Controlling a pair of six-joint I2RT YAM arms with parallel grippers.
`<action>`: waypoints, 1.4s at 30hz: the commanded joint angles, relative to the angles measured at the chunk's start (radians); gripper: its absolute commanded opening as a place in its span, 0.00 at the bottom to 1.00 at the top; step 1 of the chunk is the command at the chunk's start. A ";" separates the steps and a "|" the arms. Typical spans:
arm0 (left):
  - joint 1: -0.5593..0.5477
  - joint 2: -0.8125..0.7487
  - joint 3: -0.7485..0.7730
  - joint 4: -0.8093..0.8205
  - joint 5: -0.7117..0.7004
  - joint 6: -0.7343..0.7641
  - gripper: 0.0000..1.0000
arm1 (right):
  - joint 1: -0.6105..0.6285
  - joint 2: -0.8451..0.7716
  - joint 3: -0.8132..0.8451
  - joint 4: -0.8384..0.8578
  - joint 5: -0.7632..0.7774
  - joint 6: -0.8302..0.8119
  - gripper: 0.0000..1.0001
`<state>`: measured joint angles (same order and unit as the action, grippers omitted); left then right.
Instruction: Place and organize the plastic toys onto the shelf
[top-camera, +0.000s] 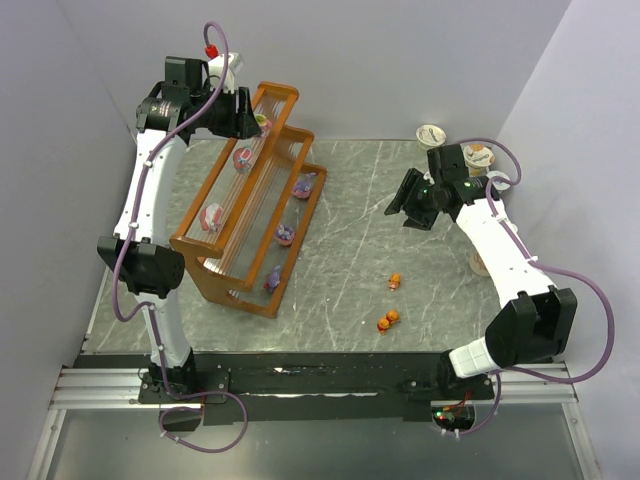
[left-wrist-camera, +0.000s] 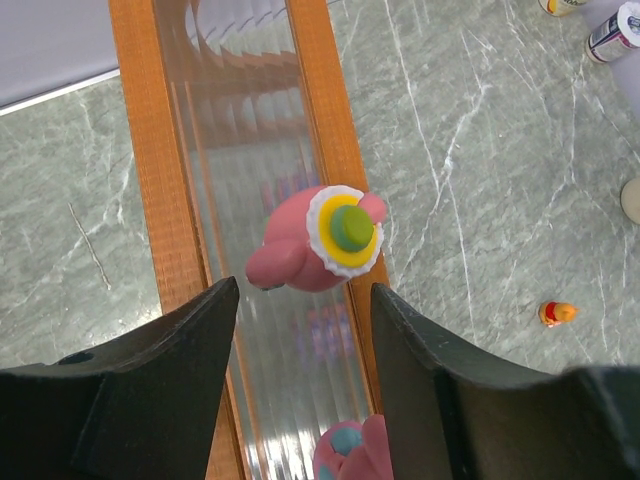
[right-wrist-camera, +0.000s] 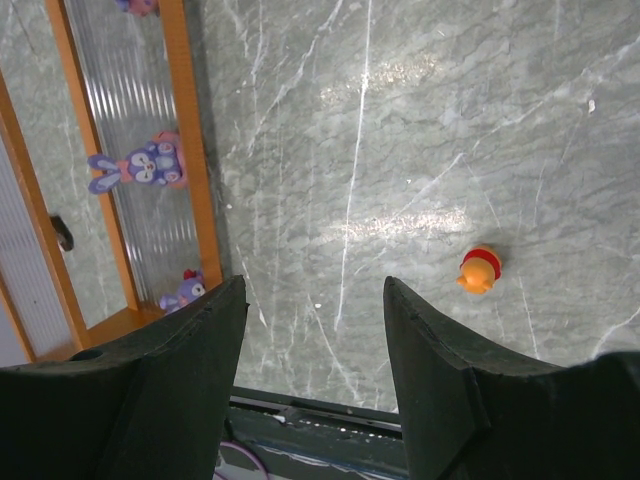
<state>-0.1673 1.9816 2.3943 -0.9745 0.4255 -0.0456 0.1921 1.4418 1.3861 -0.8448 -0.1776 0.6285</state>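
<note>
Six toys (top-camera: 243, 157) line the shelf (top-camera: 205, 262) at left of centre in the overhead view, and three more lie on the table (top-camera: 350, 230) to its right. At far left the left arm (top-camera: 150, 190) reaches up the frame. The left gripper (top-camera: 245, 113) hangs over the shelf's far end at upper left, jaws apart and holding nothing. Its wrist view shows a pink toy (left-wrist-camera: 300, 255) with a white, yellow and green cap lying on a ribbed clear slat (left-wrist-camera: 230, 150). That toy is just beyond the fingertips (left-wrist-camera: 205, 320) and touches neither. A second pink toy (left-wrist-camera: 350, 450) sits on the same slat at the bottom edge.

Overhead, three pink figures run along the shelf's left, highest tier. Three purple toys (top-camera: 285, 235) are spaced along the lowest tier on its right side. Right of the shelf, three orange toys (top-camera: 395, 282) lie on the stone-patterned table at lower centre, near each other and well apart from the shelf.

Further right, the right gripper (right-wrist-camera: 315, 290) hovers above the table, jaws apart and empty. Its wrist view has a purple rabbit (right-wrist-camera: 140, 168) on a slat at upper left and one orange toy at right of the frame. Several cups (top-camera: 431, 134) stand at upper right, around the right arm (top-camera: 495, 235).
</note>
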 joint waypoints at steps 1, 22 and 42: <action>-0.005 -0.015 0.039 0.023 0.027 -0.011 0.62 | 0.006 -0.001 0.030 0.029 0.007 -0.030 0.64; -0.003 -0.202 -0.185 0.268 -0.086 -0.164 0.76 | 0.259 0.247 0.497 0.348 -0.121 -0.138 0.45; 0.006 -0.179 -0.293 0.445 -0.197 -0.392 0.44 | 0.349 0.586 0.732 0.702 -0.322 -0.112 0.00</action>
<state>-0.1669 1.7943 2.0804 -0.5610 0.2600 -0.4053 0.5152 2.0068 2.0651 -0.2573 -0.4526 0.5125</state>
